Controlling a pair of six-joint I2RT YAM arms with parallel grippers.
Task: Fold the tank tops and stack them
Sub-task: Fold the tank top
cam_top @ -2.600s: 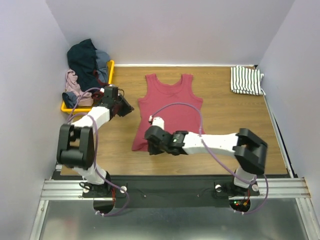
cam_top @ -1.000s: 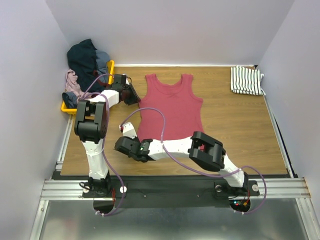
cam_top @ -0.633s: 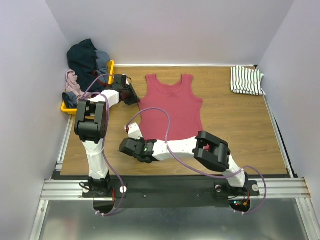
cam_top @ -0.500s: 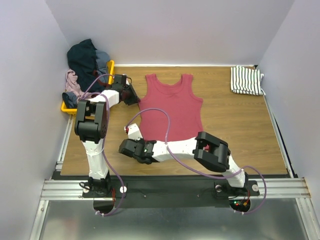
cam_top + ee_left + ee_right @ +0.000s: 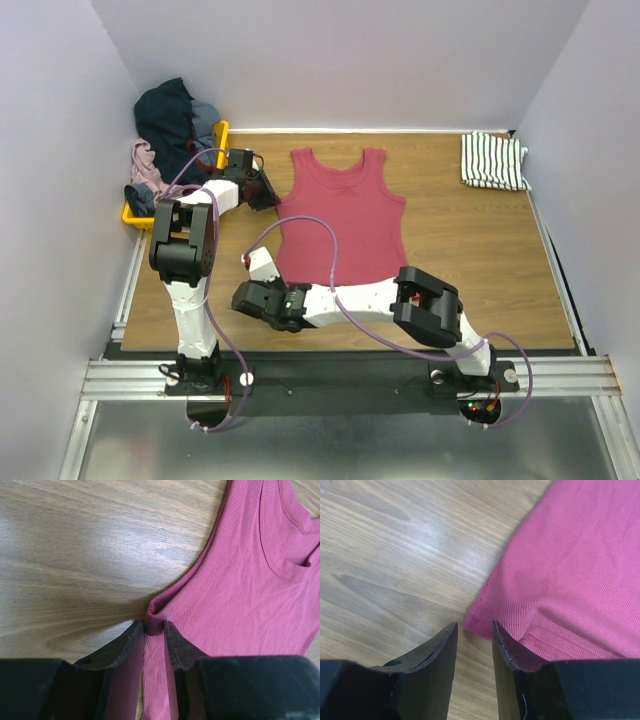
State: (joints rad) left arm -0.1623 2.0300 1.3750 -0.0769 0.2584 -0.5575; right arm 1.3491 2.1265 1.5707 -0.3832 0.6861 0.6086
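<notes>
Straddling a small fold at the armhole of the red tank top, spread flat on the table, the left gripper is part open; the right gripper stands narrowly parted at the hem corner, unclamped. Lifting now could leave the cloth behind. The striped top sits folded far right.

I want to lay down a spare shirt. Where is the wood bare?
Bare wood runs between the red tank top and the striped tank top, down to the near edge. The left side is crowded: left gripper, right gripper and the yellow tray.
</notes>
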